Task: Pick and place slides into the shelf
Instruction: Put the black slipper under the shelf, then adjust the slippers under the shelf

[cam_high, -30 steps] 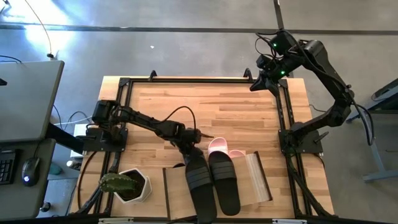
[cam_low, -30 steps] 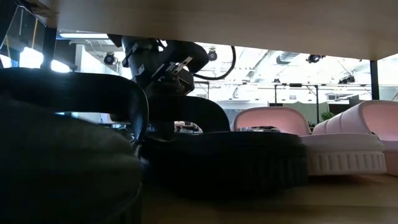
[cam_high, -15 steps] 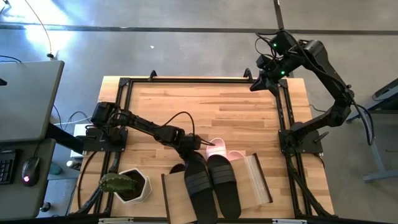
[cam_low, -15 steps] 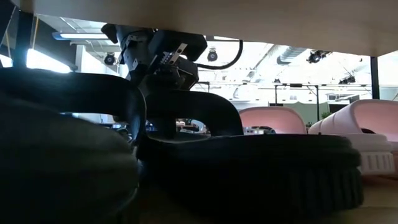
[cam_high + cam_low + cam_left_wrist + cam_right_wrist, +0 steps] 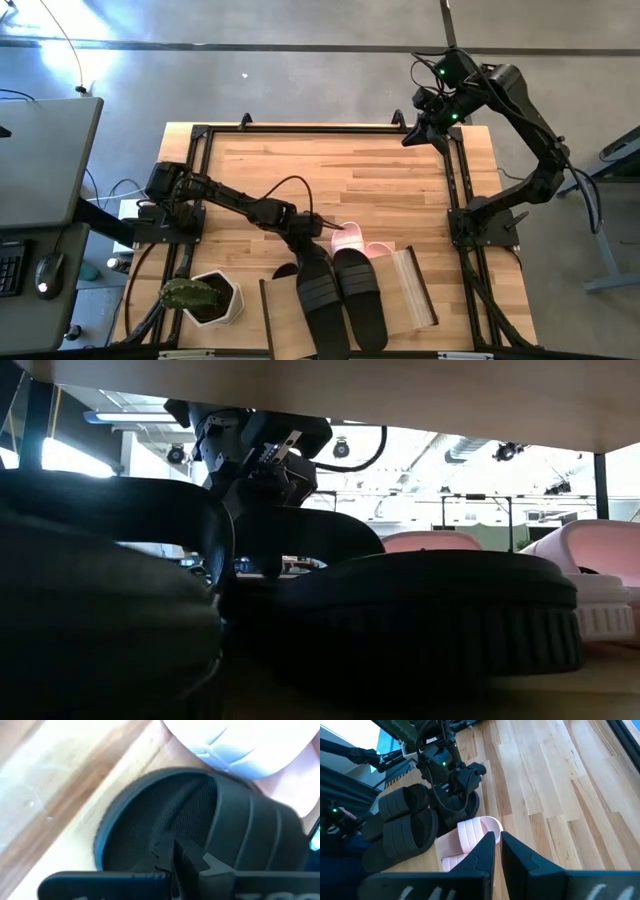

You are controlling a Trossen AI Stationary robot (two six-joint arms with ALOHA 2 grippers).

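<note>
Two black slides [image 5: 320, 295] [image 5: 360, 295] lie side by side on the shelf [image 5: 415, 290], a light-wood rack at the table's near edge. Its top panel [image 5: 320, 390] shows overhead in the low view. A pink-and-white pair [image 5: 350, 238] [image 5: 380, 248] lies flat just beyond them. The heel of another black slide [image 5: 286, 270] shows to their left. My left gripper [image 5: 312, 234] is shut at the far, heel end of that other black slide. My right gripper [image 5: 415, 135] is shut on nothing, high over the table's far right corner. My left gripper has its shut fingertips [image 5: 175, 851] on the mesh footbed at the heel end [image 5: 150, 827] of that other black slide, behind its strap [image 5: 250, 835]. The fingers slant down from the table's far left side. The slide lies flat on its sole.
A white hexagonal pot with a cactus [image 5: 215, 298] stands left of the shelf, near the left arm. The far half of the wooden table [image 5: 330, 170] is bare. Black frame rails [image 5: 455, 180] run along the table's sides.
My left gripper has moved a little toward the table's right and near edges, staying shut. The black slide ahead of it has slid toward the near edge and now hides more of the pink slide in the low view.
</note>
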